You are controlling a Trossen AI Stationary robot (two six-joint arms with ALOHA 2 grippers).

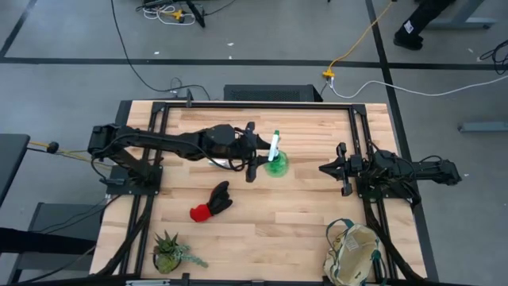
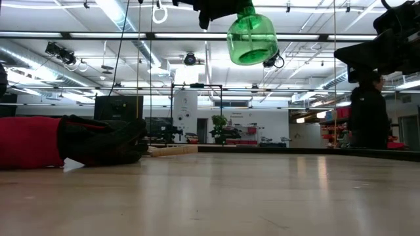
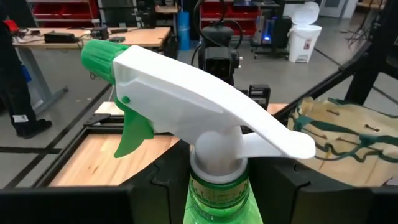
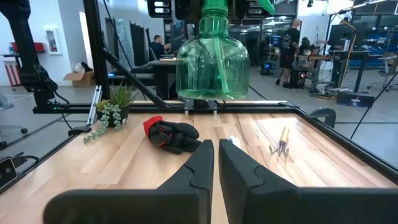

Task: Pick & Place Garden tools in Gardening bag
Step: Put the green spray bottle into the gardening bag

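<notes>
Left gripper (image 1: 252,156) pinches the upright green plastic spray bottle with white trigger head (image 1: 275,157) by its neck, lifted mid-table. Right gripper (image 1: 333,168), fingers pressed together, waits right of it, apart. Bare wooden table (image 1: 286,214) lies between bottle and beige canvas bag (image 1: 355,254).

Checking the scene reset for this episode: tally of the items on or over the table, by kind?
Green spray bottle: 1
Red-and-black glove pair: 1
Wooden-handled rake: 1
Canvas bag: 1
Potted plant: 1
White object: 1
Total: 6. No trowel can be made out in any view.
</notes>
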